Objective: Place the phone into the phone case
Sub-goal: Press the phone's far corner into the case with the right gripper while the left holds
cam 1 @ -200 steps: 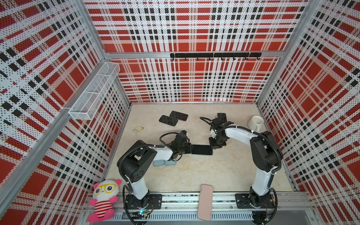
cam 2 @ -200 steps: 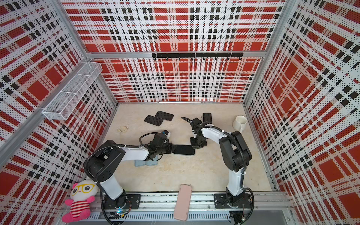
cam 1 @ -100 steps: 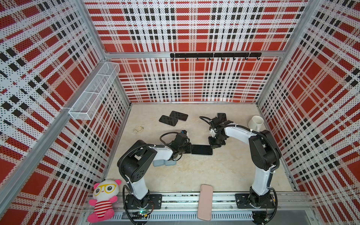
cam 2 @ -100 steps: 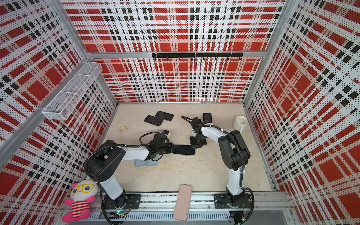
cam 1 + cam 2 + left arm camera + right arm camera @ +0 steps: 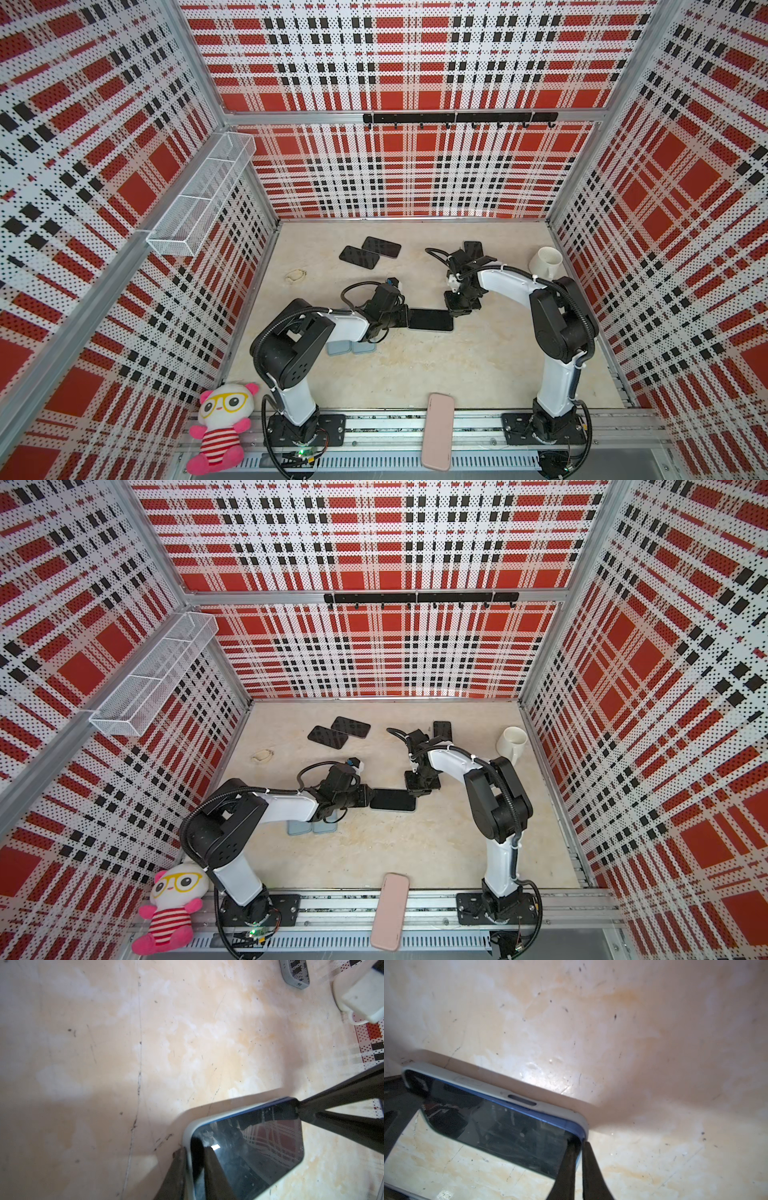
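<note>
While top views barely show it, wrist views reveal the grey phone case (image 5: 477, 1084). Left claw (image 5: 188, 1150) and right claw (image 5: 580, 1147) pinch the phone (image 5: 430, 320) lengthwise.

Bright, even light fills both top views, walls (image 5: 104, 166) bowing at the edges; up close my fingers (image 5: 592, 1178) blur above a glare-streaked, shadowed floor (image 5: 633, 1022).

Seemingly a robotics lab cell: perforated plaid walls (image 5: 415, 62), arms (image 5: 345, 325) on rail (image 5: 386, 420).

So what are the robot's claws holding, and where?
Both hold the phone: the left gripper pinches one short end, and the right gripper pinches a corner at the other end.
</note>
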`<state>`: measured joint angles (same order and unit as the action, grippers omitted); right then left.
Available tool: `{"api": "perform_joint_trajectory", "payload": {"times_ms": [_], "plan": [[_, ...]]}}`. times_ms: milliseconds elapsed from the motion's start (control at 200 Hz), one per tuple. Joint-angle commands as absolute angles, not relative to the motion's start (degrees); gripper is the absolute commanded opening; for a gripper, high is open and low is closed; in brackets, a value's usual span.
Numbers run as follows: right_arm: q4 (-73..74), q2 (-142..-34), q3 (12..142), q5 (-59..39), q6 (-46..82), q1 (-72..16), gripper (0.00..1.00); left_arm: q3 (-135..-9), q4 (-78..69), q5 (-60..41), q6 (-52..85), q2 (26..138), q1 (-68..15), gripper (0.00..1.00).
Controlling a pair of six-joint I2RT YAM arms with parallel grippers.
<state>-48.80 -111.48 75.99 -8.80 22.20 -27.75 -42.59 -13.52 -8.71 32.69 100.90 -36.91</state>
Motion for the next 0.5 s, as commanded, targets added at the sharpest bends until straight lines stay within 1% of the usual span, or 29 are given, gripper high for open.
{"api": "perform_joint_trajectory", "payload": {"times_ms": [0,150,266,321,391,491], "plan": [[-45.4,-118.2,71.9,-7.2,22.7,-29.1,0.1,-42.9,-9.4,-9.3,31.4,102.8,-37.9,0.2],[-44.5,-119.4,71.4,-7.7,22.7,-29.6,0.1,-43.1,-9.3,-9.4,31.4,102.7,-38.1,0.2],[-45.1,-116.6,72.0,-5.9,22.5,-29.6,0.11,-43.3,-8.5,-8.8,31.1,102.2,-38.1,0.2],[-46.4,-114.3,73.0,-3.7,22.2,-29.4,0.14,-43.5,-7.9,-8.5,30.8,102.0,-38.1,0.22],[-47.9,-111.7,74.2,-2.3,22.0,-28.8,0.19,-43.9,-7.1,-7.9,30.3,101.6,-38.1,0.26],[-49.7,-109.9,75.4,-1.7,21.4,-28.1,0.27,-44.0,-6.6,-7.4,30.0,101.4,-38.0,0.28]]}}
